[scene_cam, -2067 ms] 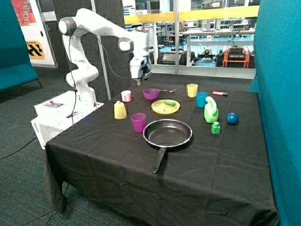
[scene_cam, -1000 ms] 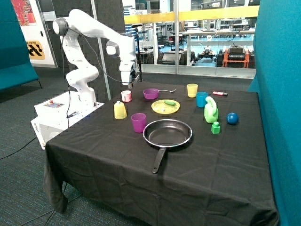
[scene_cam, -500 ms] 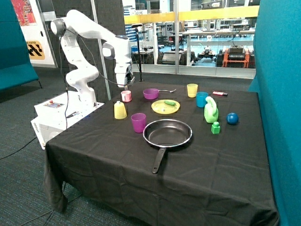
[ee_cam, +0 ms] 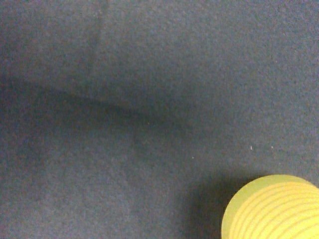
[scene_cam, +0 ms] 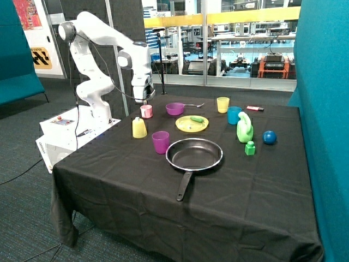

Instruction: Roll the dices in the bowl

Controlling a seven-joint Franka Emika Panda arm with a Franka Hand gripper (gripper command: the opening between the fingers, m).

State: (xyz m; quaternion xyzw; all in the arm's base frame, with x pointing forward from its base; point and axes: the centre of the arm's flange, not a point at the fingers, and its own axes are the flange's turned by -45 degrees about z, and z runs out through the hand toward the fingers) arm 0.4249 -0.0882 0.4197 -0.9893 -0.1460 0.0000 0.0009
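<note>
White Franka arm's gripper [scene_cam: 144,100] hovers above small pink-and-white cup [scene_cam: 146,111] near table's back edge; finger state: cannot tell. Small shallow purple plastic bowl [scene_cam: 175,108] sits just beside that cup, with metal spoon [scene_cam: 194,105] to its right. Ridged yellow dome-shaped cup [scene_cam: 139,127] [ee_cam: 271,208] stands close to cloth's side edge. Black frying pan [scene_cam: 194,154] sits mid-table; bare black tablecloth [scene_cam: 229,207] spreads toward front edge.

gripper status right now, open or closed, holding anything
Gripper: cannot be told whether open or closed, holding nothing; it hangs above the pink cup, near the yellow cup.
</note>
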